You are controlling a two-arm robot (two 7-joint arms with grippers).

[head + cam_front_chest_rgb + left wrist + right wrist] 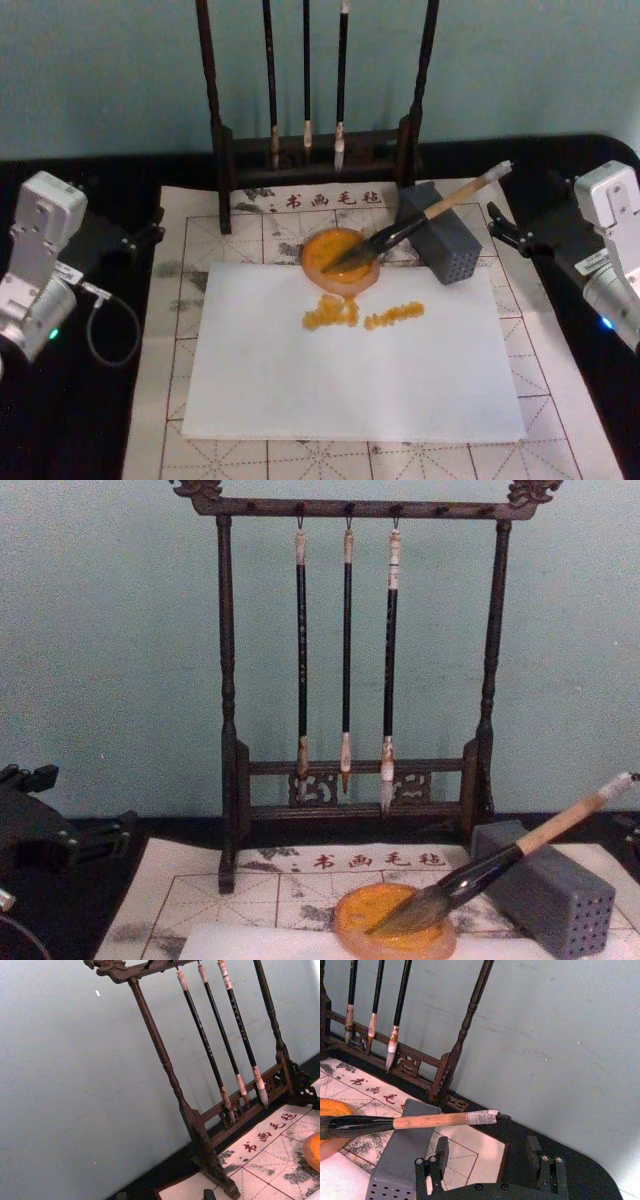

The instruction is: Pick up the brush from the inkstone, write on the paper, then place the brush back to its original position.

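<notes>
Silver-white arms (40, 262), black jaws, grey cable (136, 325)

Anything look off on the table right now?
Orange blotches lie on the white paper, on the robot's side of the inkstone, like spilled ink. The left gripper and right gripper sit parked at the sides.

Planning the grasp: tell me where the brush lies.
In the head view the brush lies right of centre, tuft in the inkstone, shaft propped across the grey block.
</notes>
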